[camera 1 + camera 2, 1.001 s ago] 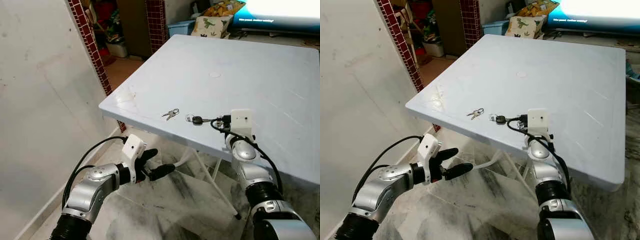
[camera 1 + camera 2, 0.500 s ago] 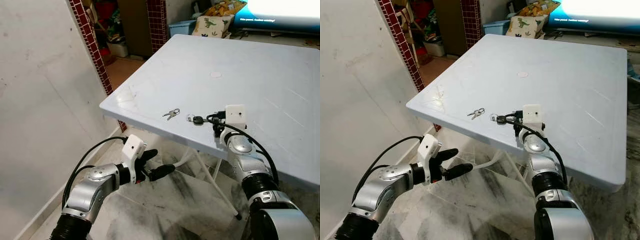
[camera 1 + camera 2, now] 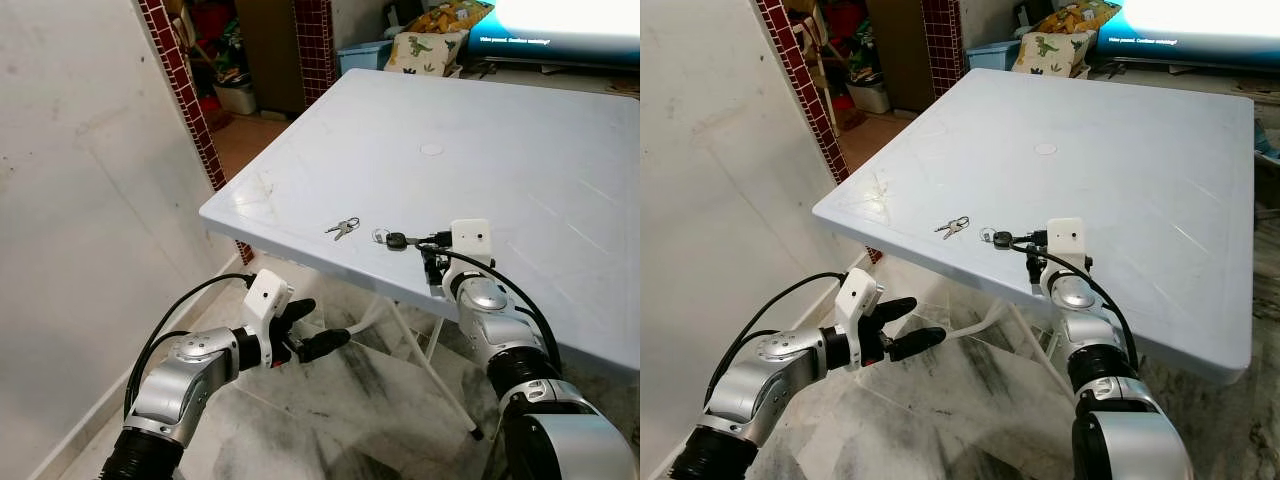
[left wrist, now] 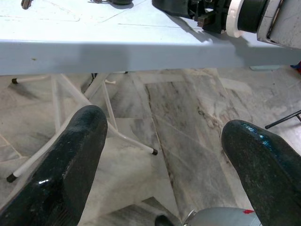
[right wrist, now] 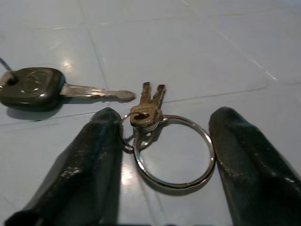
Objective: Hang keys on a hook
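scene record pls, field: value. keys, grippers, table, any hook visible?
table: white table, top mostly bare
black-head key: lying flat near the front edge, beside the key ring
key ring: flat on the table, two small brass keys on it
other small keys: separate pair, further toward the robot's left
right gripper: on the table at the key ring, open, fingers either side of the ring, not closed on it
left gripper: in front of the table edge, open, holding nothing
hook: none seen

Home: marble floor [image 3: 330,400], dinosaur cushion [image 3: 423,50] (cluttered).
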Robot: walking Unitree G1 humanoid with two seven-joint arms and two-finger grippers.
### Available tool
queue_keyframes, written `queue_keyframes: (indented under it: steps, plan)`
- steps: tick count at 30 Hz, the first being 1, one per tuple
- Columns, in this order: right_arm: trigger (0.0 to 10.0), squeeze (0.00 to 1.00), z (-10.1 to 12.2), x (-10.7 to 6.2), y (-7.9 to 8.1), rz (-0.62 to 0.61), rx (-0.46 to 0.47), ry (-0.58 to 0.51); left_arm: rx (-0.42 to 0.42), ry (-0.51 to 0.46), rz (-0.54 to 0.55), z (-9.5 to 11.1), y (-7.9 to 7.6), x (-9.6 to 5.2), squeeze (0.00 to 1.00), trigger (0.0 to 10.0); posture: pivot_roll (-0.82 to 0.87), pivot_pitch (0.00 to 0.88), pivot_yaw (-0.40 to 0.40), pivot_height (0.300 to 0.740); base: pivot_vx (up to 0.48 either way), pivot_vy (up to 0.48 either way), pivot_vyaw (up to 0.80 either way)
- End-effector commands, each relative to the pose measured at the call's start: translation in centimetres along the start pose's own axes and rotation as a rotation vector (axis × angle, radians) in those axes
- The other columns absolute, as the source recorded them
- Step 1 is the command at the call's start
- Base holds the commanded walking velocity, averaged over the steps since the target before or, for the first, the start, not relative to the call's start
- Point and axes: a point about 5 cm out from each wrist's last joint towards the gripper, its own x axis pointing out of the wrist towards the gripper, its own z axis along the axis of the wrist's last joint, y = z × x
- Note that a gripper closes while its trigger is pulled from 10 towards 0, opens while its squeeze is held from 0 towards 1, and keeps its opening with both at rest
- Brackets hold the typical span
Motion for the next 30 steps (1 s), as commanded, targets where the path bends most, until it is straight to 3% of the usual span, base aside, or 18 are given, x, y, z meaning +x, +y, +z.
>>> queue_keyframes:
  steps: [1, 30]
  plan:
    - [0.0, 0.00, 0.2, 0.1, 0.2, 0.016, 0.007, 0.001, 0.008, -0.004, 0.019, 0.3, 0.3, -0.5, 0.00, 10.0, -0.04, 0.000, 0.143, 0.740, 0.000, 0.000, 0.00]
    - [0.0, 0.00, -1.4, -0.1, 0.4, 0.058, -0.043, 0.021, 0.017, -0.001, 0.013, 0.4, 0.3, -0.4, 0.00, 10.0, -0.04, 0.000, 0.149, 0.740, 0.000, 0.000, 0.00]
